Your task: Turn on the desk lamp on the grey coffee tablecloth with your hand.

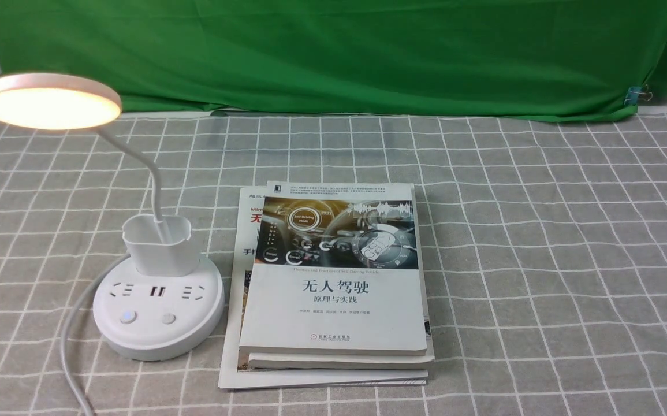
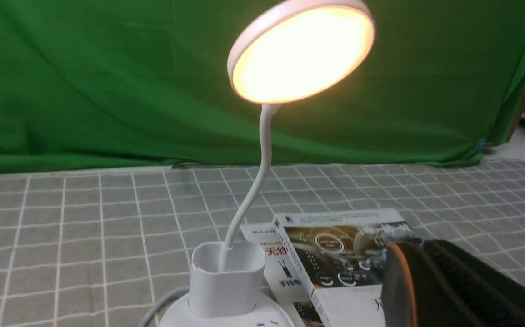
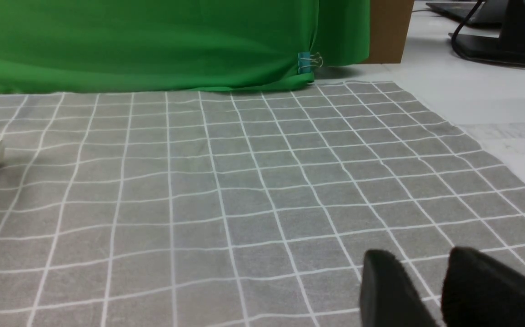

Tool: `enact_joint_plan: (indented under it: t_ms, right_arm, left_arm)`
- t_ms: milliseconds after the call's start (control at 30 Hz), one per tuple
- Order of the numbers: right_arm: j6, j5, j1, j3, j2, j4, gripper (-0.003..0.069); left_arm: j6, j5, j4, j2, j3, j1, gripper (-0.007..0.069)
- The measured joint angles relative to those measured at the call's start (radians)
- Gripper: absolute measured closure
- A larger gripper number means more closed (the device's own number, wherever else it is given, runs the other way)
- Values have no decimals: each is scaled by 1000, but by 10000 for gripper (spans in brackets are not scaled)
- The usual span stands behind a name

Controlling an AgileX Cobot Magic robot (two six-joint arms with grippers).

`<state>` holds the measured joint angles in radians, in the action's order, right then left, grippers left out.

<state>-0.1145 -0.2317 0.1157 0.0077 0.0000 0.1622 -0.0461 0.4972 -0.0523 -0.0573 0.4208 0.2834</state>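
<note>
The white desk lamp (image 1: 157, 300) stands on the grey coffee tablecloth (image 1: 541, 242) at the left, and its disc head (image 1: 49, 101) glows warm yellow. On its round base, one of the two buttons (image 1: 128, 316) shows a faint light. Neither arm appears in the front view. In the left wrist view the lamp (image 2: 262, 172) rises close ahead with its head (image 2: 301, 50) lit; my left gripper (image 2: 414, 247), the hand, hangs shut and empty over the books. My right gripper (image 3: 419, 256) is open and empty, low over bare cloth (image 3: 244, 181).
A stack of books (image 1: 333, 277) lies just right of the lamp base. The lamp's white cable (image 1: 70, 341) runs off the front left. A green backdrop cloth (image 1: 333, 52) closes the far edge, held by a blue clip (image 1: 636, 95).
</note>
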Motion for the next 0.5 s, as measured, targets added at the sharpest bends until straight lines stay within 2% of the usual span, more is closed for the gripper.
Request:
enact_joint_plan:
  t_ms: [467, 500]
  right_arm:
    - [0, 0, 0, 0, 0, 0, 414]
    - [0, 0, 0, 0, 0, 0, 414]
  left_arm:
    - [4, -7, 12, 5, -4, 0, 620]
    - [13, -46, 23, 5, -28, 0, 620]
